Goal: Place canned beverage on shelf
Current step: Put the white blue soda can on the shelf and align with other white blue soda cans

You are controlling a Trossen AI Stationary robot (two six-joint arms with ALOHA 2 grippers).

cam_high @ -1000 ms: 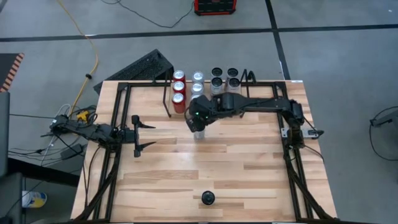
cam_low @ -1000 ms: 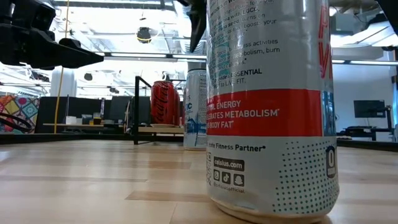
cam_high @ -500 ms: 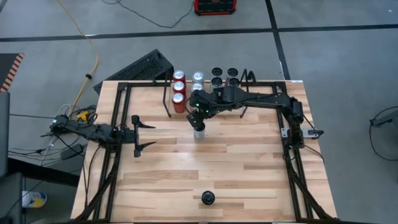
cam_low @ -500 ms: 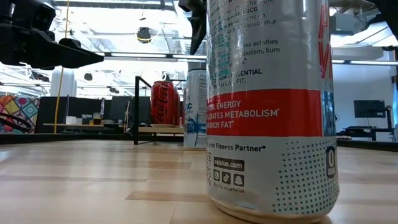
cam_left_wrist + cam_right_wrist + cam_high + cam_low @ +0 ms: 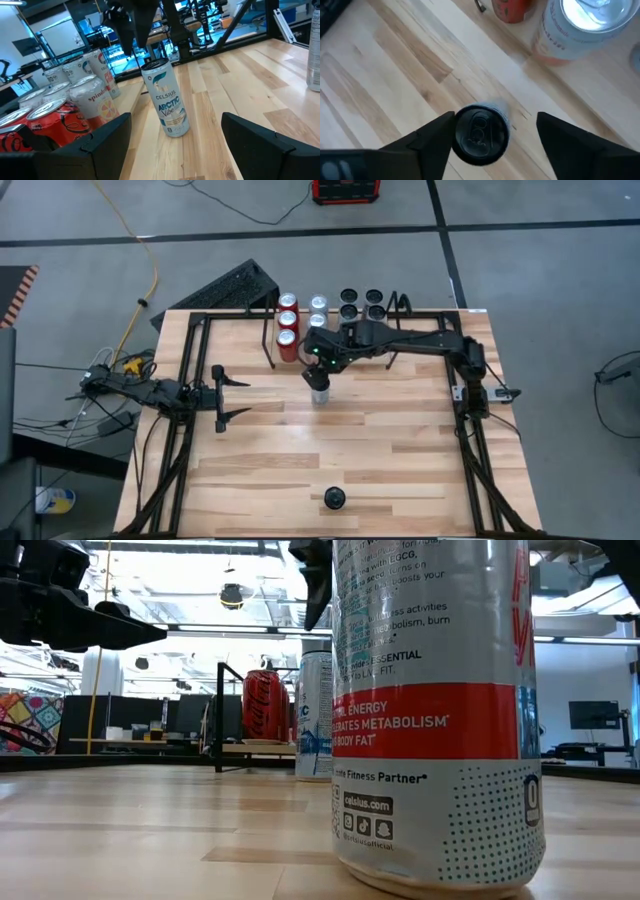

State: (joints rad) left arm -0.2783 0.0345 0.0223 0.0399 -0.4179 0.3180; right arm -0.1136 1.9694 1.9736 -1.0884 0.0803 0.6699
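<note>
Celsius can (image 5: pixel 166 97) stands upright on the tabletop (image 5: pixel 330 450), just in front of the shelf (image 5: pixel 335 310) and its rows of cans — not on it. Right pincer (image 5: pixel 492 132) hangs directly above the can top, fingers spread and released, gripping nothing. Left pincer (image 5: pixel 222 393) waits open — well apart at the tabletop's left side.

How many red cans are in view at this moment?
3, in one row at the left end of the shelf: back red can, middle red can, front red can. None appears hidden.
</note>
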